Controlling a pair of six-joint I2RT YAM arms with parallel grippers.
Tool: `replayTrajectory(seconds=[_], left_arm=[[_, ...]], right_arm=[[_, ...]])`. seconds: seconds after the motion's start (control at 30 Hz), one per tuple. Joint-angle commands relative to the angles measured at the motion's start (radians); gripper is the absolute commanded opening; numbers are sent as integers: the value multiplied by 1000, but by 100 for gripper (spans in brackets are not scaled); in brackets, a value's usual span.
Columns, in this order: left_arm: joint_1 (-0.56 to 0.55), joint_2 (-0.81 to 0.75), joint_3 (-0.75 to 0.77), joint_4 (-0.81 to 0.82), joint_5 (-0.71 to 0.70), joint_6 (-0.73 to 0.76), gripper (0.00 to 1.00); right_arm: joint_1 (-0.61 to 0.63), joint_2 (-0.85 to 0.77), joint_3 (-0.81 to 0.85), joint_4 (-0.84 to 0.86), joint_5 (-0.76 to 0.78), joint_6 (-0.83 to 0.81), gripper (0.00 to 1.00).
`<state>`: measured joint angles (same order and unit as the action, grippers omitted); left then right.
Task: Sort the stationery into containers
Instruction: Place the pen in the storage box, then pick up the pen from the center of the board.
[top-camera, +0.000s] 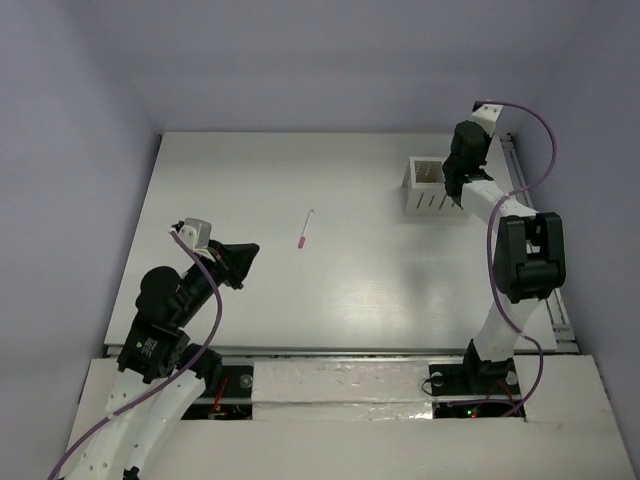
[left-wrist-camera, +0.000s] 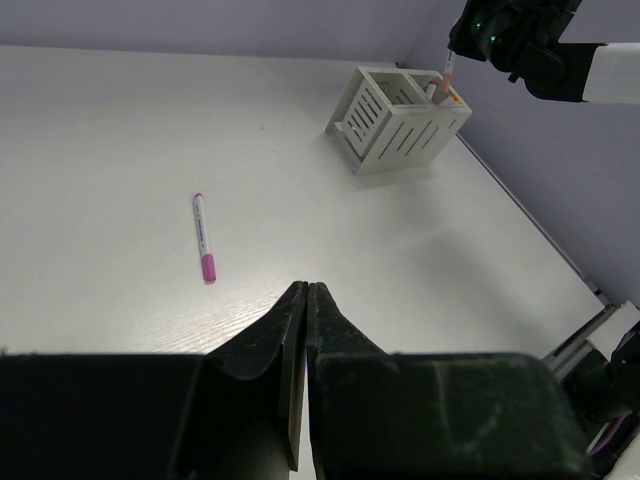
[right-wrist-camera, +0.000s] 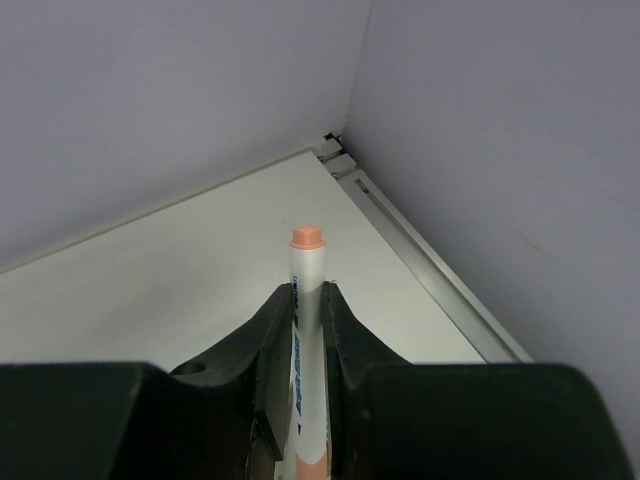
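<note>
Left hand (left-wrist-camera: 306, 287): fingers together, nothing between them. In the overhead view it sits at the lower left of the frame, over the worktop (top-camera: 250, 190), well apart from all stationery.

Right hand (right-wrist-camera: 307, 292): clamped on an orange-tipped pen (right-wrist-camera: 305, 262). The pen stands roughly upright between the fingers, with the orange end above them.

In the overhead view this hand is at the upper right, directly over the box holder (top-camera: 428, 186). Whether the pen's lower end has entered a compartment cannot be told.

Box holder: white, slotted sides, standing on the worktop at the upper right, near the right edge.

Pink-capped pen (top-camera: 305, 229): lying flat on the worktop near the centre of the overhead frame, slightly tilted, cap end toward the bottom of the frame. It lies between the two hands, touched by neither and well apart from the holder.
</note>
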<state>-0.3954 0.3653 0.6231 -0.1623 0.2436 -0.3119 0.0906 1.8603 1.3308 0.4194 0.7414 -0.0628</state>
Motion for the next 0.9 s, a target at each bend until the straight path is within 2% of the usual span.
replayTrajectory(seconds=[0.0, 0.07, 0.2, 0.3, 0.4, 0.43, 0.47, 0.5, 0.53, 0.57, 0.67, 0.7, 0.73, 0.8, 0.87], left_arm=[[6, 7, 33, 35, 16, 10, 0], [6, 4, 33, 35, 16, 10, 0], [6, 1, 33, 37, 17, 8, 0], [6, -3, 30, 37, 17, 8, 0], [6, -5, 30, 40, 17, 8, 0], [6, -5, 32, 38, 19, 10, 0], [6, -5, 32, 40, 17, 8, 0], [6, -5, 32, 40, 19, 8, 0], [6, -5, 32, 38, 20, 8, 0], [6, -5, 30, 40, 19, 8, 0], [6, -6, 32, 40, 17, 8, 0], [6, -6, 32, 40, 16, 8, 0], [6, -6, 32, 40, 16, 8, 0], [6, -8, 32, 35, 14, 8, 0], [6, -11, 32, 37, 13, 8, 0]], right_arm=[[-6, -32, 15, 44, 19, 32, 12], [-6, -47, 1, 18, -3, 61, 19], [3, -99, -24, -33, -65, 123, 40], [12, -127, -27, -56, -65, 129, 48], [35, -168, -36, -73, -77, 147, 50], [44, -182, -45, -82, -89, 153, 48], [54, -214, -51, -94, -103, 179, 42], [81, -229, -58, -132, -129, 198, 16], [101, -243, -65, -157, -193, 213, 5], [127, -265, -68, -184, -218, 250, 0], [273, -259, -71, -269, -309, 297, 0], [349, -236, -71, -306, -330, 316, 0], [388, -219, -68, -321, -386, 333, 0], [460, -149, -44, -361, -399, 379, 0], [547, -93, -16, -382, -425, 408, 6]])
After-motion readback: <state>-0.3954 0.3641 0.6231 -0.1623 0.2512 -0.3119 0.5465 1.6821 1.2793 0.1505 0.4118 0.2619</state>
